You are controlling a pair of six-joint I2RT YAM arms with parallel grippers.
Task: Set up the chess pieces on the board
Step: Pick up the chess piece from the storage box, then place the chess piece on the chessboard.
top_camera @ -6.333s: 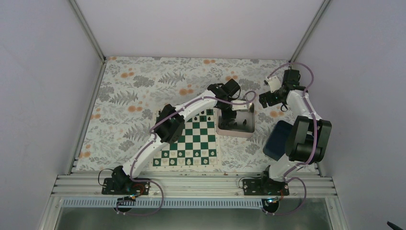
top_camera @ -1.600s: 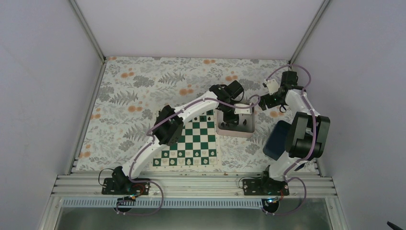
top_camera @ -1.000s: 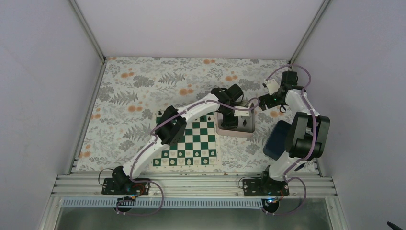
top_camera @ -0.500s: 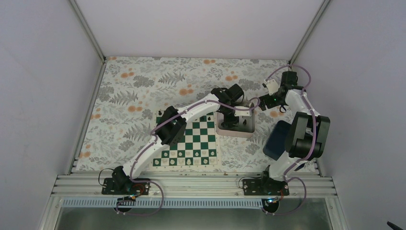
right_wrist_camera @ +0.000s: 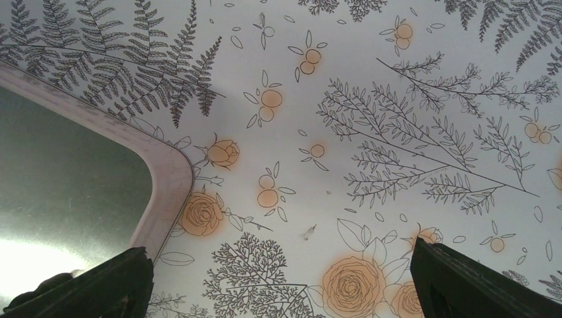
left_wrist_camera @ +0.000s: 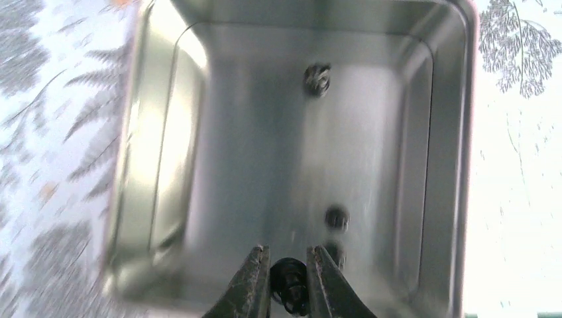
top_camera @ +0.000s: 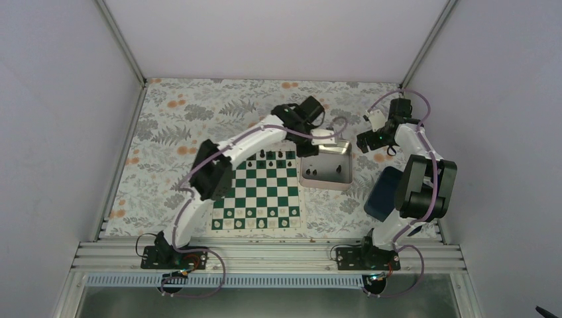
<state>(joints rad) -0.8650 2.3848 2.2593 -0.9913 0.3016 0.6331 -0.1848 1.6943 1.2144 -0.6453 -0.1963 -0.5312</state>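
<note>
The green and white board (top_camera: 246, 185) lies mid-table, with several black chess pieces (top_camera: 276, 155) along its far row. More black pieces lie in the silvery tray (top_camera: 327, 151), where the left wrist view shows three (left_wrist_camera: 337, 216). My left gripper (top_camera: 311, 147) hangs over the tray's far left part. In the left wrist view it (left_wrist_camera: 289, 281) is shut on a black piece (left_wrist_camera: 289, 291) and holds it above the tray floor (left_wrist_camera: 252, 146). My right gripper (top_camera: 364, 140) is open and empty over the floral cloth past the tray's far right corner (right_wrist_camera: 166, 185); its fingers (right_wrist_camera: 99, 285) stand wide apart.
Small white pieces (top_camera: 262, 223) line the board's near rows. A dark blue box (top_camera: 379, 193) lies right of the tray, under the right arm. The left arm arches over the board's left side. Walls close the table on three sides.
My left gripper has risen out of the tray and swung toward the far left with a black piece in it. The right arm has hardly moved.
</note>
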